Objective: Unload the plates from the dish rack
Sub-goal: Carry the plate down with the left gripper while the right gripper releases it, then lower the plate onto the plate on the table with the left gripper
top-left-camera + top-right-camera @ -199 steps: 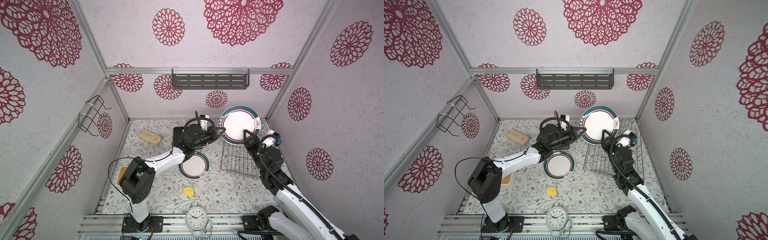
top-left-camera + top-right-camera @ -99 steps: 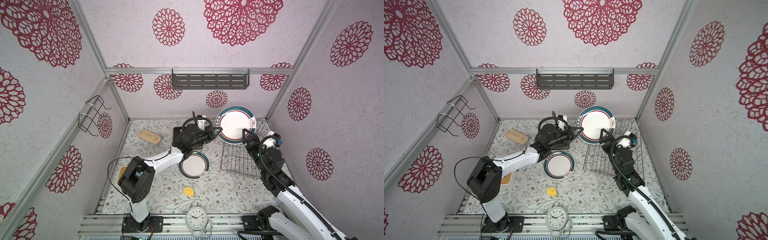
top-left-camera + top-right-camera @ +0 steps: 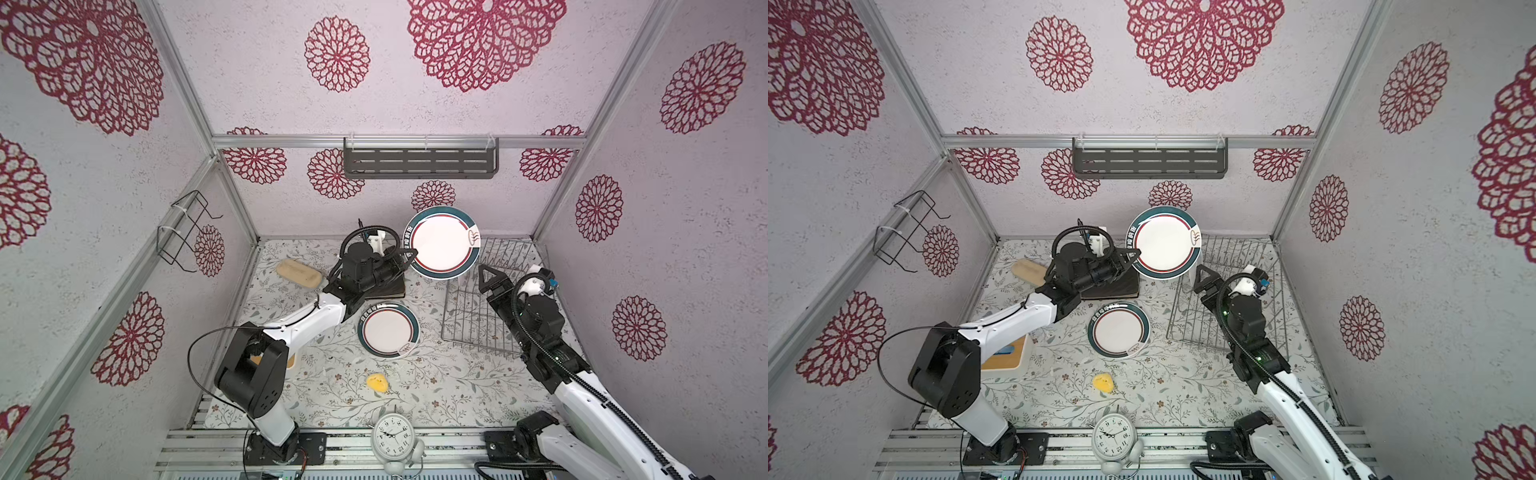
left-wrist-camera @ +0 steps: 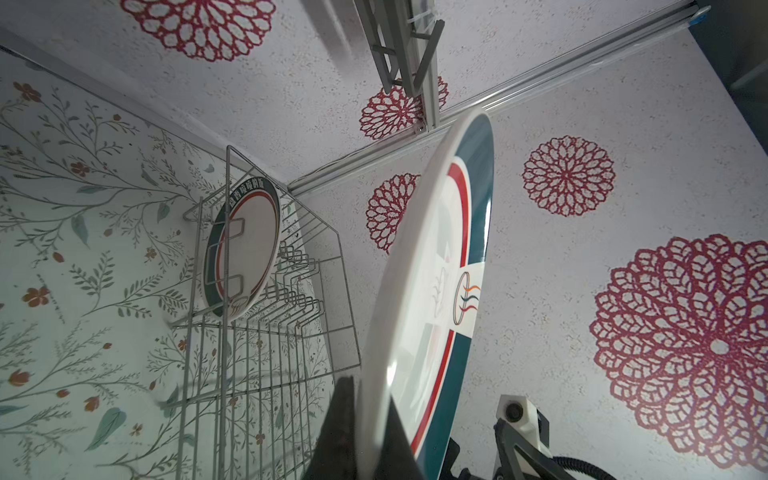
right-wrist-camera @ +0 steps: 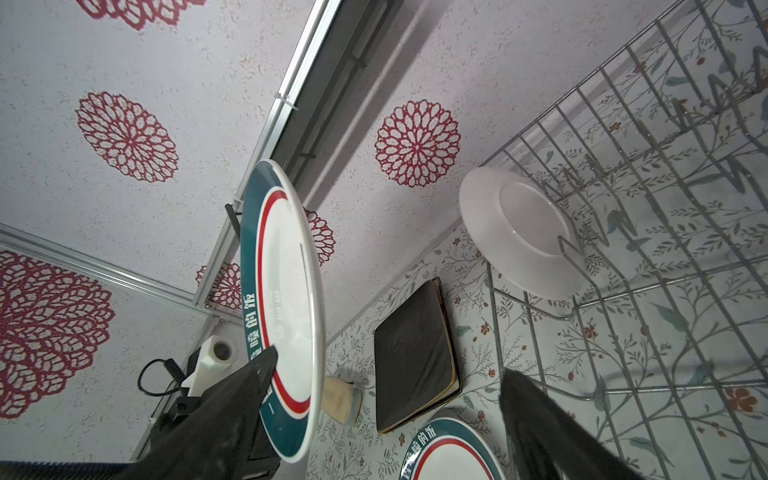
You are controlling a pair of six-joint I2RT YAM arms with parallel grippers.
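Plates, entry: one round, teal-rimmed lifted plate [image 3: 442, 243] is pinched at its rim by the left gripper [image 3: 410, 252]. The jaws are closed thin on the edge and the disc stands out past the tips, steeply tilted and clear of the table.
Risk: a single rim pinch with a long overhang. The plate could pivot or slip between the pads if swung fast.

Just beyond the plate's lower edge is the right gripper [image 3: 489, 280], jaws spread wide with nothing between them. One finger sits near the lifted rim, and contact there could lever the plate loose.

Beneath the left jaws lie the dark square plates [image 5: 411, 353], seemingly stacked, with the flat plate [image 3: 388, 330] beside them on the table. A hard set-down risks a chip.

Farther out, past both sets of jaws, the rack plate [image 4: 243, 249] stands upright in the dish rack [image 3: 473, 324], not yet unloaded. A low sweep might clip it or the tines.
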